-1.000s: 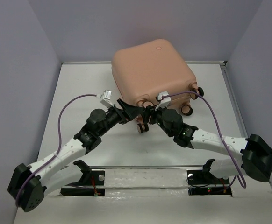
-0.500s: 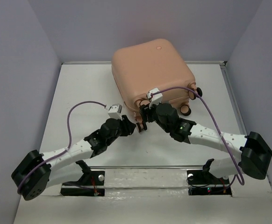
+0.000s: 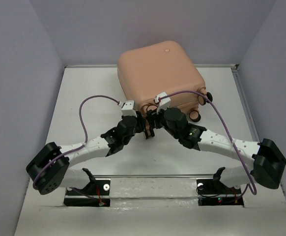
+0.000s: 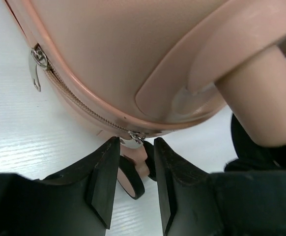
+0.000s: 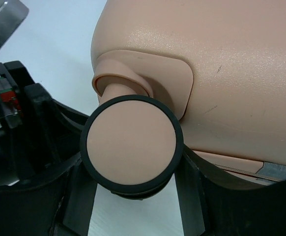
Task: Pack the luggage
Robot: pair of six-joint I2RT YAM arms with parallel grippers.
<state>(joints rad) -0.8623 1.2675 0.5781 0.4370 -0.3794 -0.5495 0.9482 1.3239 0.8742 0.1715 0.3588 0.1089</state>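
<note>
The luggage, a peach-pink hard-shell suitcase, lies closed at the back of the table. Both grippers meet at its near-left corner. My left gripper is closing on a silver zipper pull, which sits between its black fingers. A small pink-and-black wheel is just behind the fingertips. My right gripper is shut on a neighbouring wheel, gripped on both sides by its fingers. A closed zipper runs along the shell to a second pull.
Two more wheels stick out at the suitcase's right corner. Purple cables loop over both arms. A metal rail with brackets runs along the near edge. Grey walls enclose the white table on three sides.
My left arm came down to the zipper pull at the suitcase's corner and its jaws narrowed onto it. The right gripper stayed almost in place, still on its wheel.
</note>
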